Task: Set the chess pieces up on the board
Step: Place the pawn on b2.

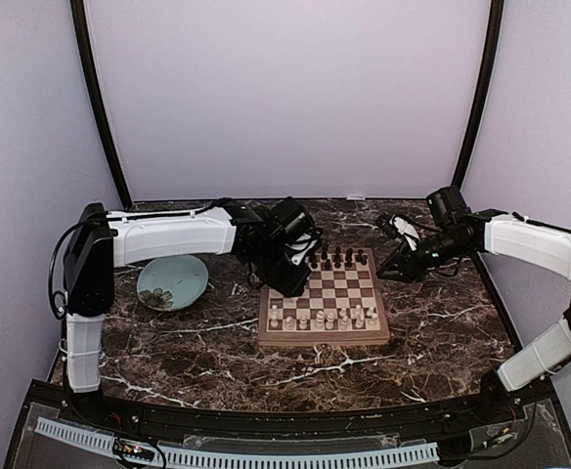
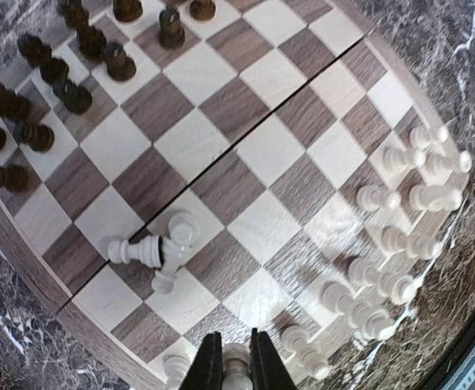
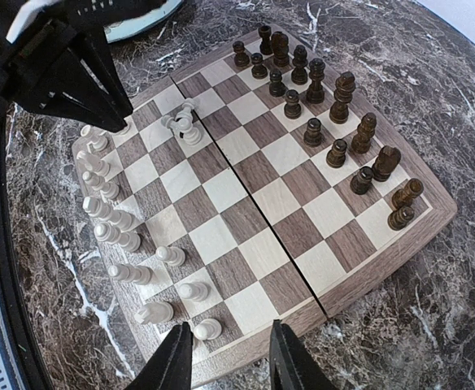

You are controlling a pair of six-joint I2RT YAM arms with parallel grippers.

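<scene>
The board (image 1: 325,305) lies mid-table, with dark pieces (image 1: 336,258) along its far rows and white pieces (image 1: 325,317) along its near rows. My left gripper (image 2: 237,366) is shut on a white piece (image 2: 237,361) just above the board's left side; it hangs over the board's left edge in the top view (image 1: 287,278). Several white pieces (image 2: 158,249) lie toppled in a heap on the board's left side. My right gripper (image 3: 225,357) is open and empty, off the board's right edge (image 1: 395,264). The board also fills the right wrist view (image 3: 254,191).
A round pale-teal plate (image 1: 173,281) with a painted flower stands left of the board, under my left arm. Dark marble table (image 1: 432,332) surrounds the board. Black frame posts (image 1: 100,107) and pale walls close the back and sides.
</scene>
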